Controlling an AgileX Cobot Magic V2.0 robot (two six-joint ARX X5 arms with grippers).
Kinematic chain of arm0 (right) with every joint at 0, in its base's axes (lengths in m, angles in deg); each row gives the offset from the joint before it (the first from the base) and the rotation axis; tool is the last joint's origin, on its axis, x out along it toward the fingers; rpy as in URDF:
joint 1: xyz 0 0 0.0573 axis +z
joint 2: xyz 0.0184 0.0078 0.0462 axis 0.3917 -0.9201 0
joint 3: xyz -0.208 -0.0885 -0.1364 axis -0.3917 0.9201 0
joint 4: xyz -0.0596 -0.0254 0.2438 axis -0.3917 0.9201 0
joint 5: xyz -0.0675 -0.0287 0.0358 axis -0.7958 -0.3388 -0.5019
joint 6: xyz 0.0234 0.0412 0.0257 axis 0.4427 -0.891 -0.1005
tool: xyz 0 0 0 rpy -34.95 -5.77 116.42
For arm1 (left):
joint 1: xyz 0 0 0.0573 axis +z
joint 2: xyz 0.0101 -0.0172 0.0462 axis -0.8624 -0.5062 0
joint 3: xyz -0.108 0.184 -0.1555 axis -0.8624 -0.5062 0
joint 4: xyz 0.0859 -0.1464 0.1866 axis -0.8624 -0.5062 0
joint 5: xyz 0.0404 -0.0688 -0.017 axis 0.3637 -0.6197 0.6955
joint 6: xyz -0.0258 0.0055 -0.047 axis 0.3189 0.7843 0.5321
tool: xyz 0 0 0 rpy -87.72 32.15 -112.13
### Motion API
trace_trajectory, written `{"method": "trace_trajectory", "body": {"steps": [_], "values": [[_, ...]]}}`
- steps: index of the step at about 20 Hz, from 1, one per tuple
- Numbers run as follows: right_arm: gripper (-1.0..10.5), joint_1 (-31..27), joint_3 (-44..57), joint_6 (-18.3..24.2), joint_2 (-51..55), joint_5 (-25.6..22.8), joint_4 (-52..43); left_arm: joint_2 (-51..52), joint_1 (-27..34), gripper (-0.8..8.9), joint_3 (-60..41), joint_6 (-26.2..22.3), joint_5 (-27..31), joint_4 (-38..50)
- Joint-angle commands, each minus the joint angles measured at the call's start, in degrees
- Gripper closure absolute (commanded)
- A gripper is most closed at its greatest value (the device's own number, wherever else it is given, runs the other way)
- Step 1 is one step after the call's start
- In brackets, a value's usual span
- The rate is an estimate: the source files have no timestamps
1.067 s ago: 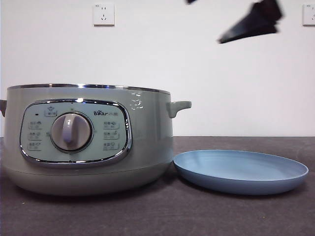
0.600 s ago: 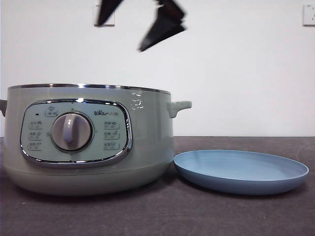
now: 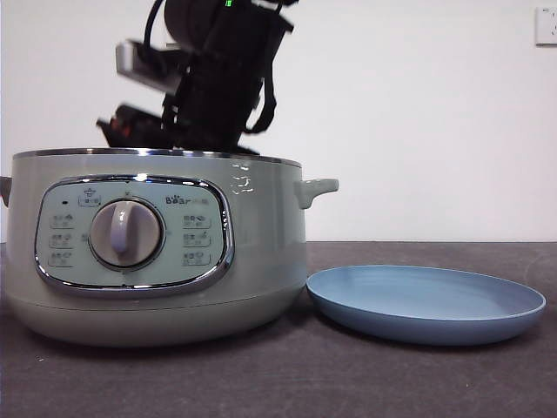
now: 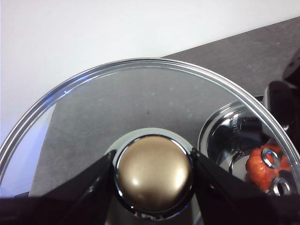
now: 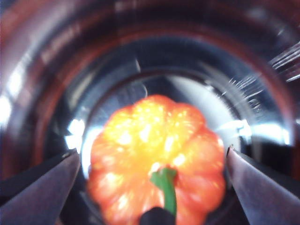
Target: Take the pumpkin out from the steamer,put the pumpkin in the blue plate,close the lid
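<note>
The sage-green steamer [image 3: 261,244] stands open at the left of the front view. The orange pumpkin [image 5: 140,140] with its green stem sits on the shiny pot floor. My right gripper [image 5: 151,153] is open, with one jaw on each side of the pumpkin and not touching it. Its dark arm [image 3: 218,78] reaches down into the pot from above. My left gripper [image 4: 153,164] is shut on the knob [image 4: 153,176] of the glass lid [image 4: 140,98] and holds it aloft. The pumpkin also shows through the lid in the left wrist view [image 4: 257,169]. The blue plate [image 3: 426,300] lies empty to the right of the steamer.
The dark table [image 3: 348,374] runs in front of the steamer and plate. A white wall stands behind, with a socket [image 3: 546,26] at the top right. The steamer's side handle [image 3: 318,187] sticks out above the plate's near rim.
The right arm has swung from the upper right to the left and come down into the open steamer. The steamer and plate have not moved.
</note>
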Motion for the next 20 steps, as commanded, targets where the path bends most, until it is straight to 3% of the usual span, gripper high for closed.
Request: {"method": "trace_trajectory", "body": {"steps": [1, 2, 4, 9, 13, 20], "values": [[2.1, 0.2, 0.1, 0.8, -1.8, -0.2, 0.0, 0.7, -0.1, 8.22, 0.3, -0.4, 0.4, 2.0], [3.7, 0.2, 0.1, 0.7, -1.8, -0.6, -0.2, 0.7, -0.1, 8.22, 0.3, -0.5, 0.4, 1.7], [9.8, 0.5, 0.1, 0.4, -1.8, -0.5, -0.5, 0.7, -0.1, 8.22, 0.3, -0.5, 0.5, 1.6], [9.6, 0.9, -0.1, 0.4, -1.0, -0.6, -1.7, 0.7, -0.1, 8.22, 0.3, -0.5, 0.5, 1.6], [9.6, -0.4, -0.5, 0.5, 7.3, -0.6, 3.0, 0.4, -0.1, 8.22, 0.3, -0.5, 0.4, 2.2], [9.6, -13.4, -0.5, -0.5, 25.5, -0.3, 24.4, -2.8, -0.1, 8.22, 0.3, -0.5, -3.0, 7.8]]}}
